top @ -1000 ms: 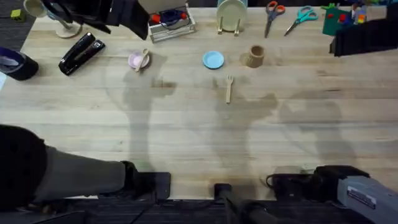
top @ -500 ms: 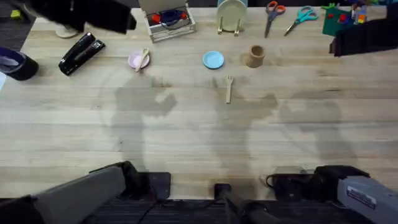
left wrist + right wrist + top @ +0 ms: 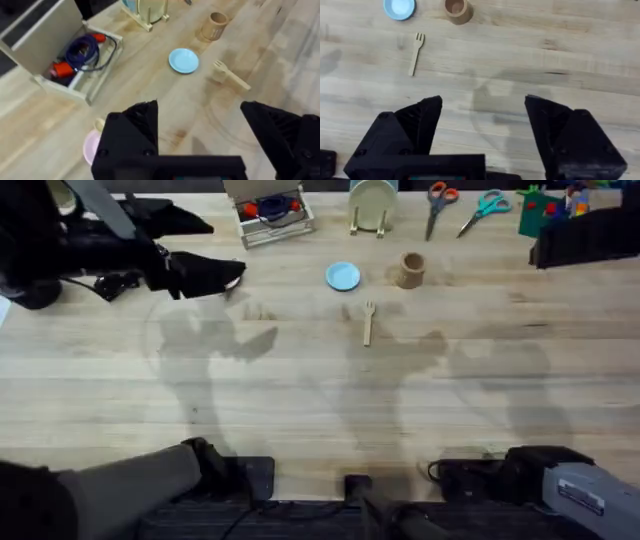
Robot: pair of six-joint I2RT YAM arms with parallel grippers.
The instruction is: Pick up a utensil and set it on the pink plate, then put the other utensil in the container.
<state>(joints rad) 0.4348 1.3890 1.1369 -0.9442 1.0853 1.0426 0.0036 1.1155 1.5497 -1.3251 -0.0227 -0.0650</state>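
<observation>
My left gripper (image 3: 220, 260) hangs open over the table's far left, covering the pink plate in the overhead view. Its wrist view shows the gripper (image 3: 200, 130) open and empty. The pink plate's (image 3: 91, 146) edge peeks out beside one finger (image 3: 132, 125), with a light-wood utensil tip (image 3: 100, 123) at it. The wooden fork (image 3: 368, 322) (image 3: 231, 76) (image 3: 416, 53) lies flat mid-table. The tan container (image 3: 410, 270) (image 3: 214, 26) (image 3: 457, 10) stands upright just beyond it. My right gripper (image 3: 482, 130) is open and empty, held high over the far right corner.
A light-blue plate (image 3: 343, 276) sits left of the container. A whitish wooden box (image 3: 270, 213) with red and blue contents, a green plate in a rack (image 3: 372, 200) and two scissors (image 3: 437, 202) line the far edge. My right gripper (image 3: 585, 240) occupies the far right corner.
The left arm has swung from the far left corner rightward and toward the table's middle, and now covers the pink plate and the stapler. The right arm, fork and container have not moved.
</observation>
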